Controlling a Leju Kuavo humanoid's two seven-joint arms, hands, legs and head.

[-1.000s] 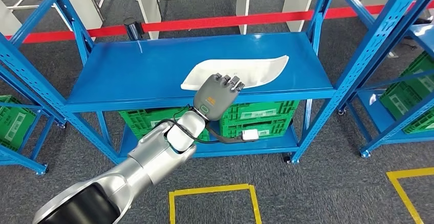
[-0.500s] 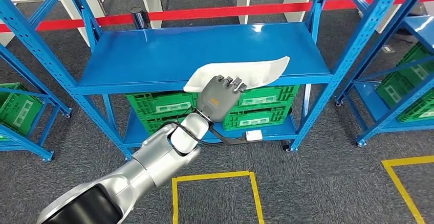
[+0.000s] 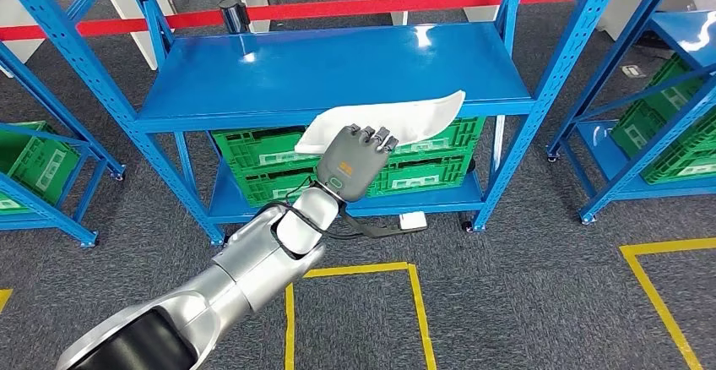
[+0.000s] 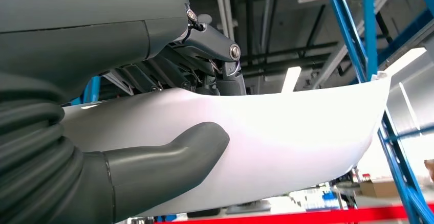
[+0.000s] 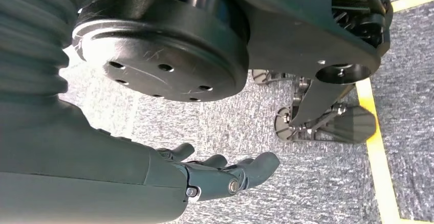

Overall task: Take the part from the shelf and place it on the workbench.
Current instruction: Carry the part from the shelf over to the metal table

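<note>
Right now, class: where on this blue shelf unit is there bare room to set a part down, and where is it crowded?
The top blue shelf is bare between its uprights, back to the red tape barrier. The front edge is taken: the left hand holds the white part out past it. The lower shelf is crowded with green crates; only a narrow front strip shows.

Your head view looks down from high at the blue shelf [image 3: 338, 74]. Your left wrist view sits close behind the left hand [image 3: 356, 157], sharing the white part [image 3: 397, 119].
</note>
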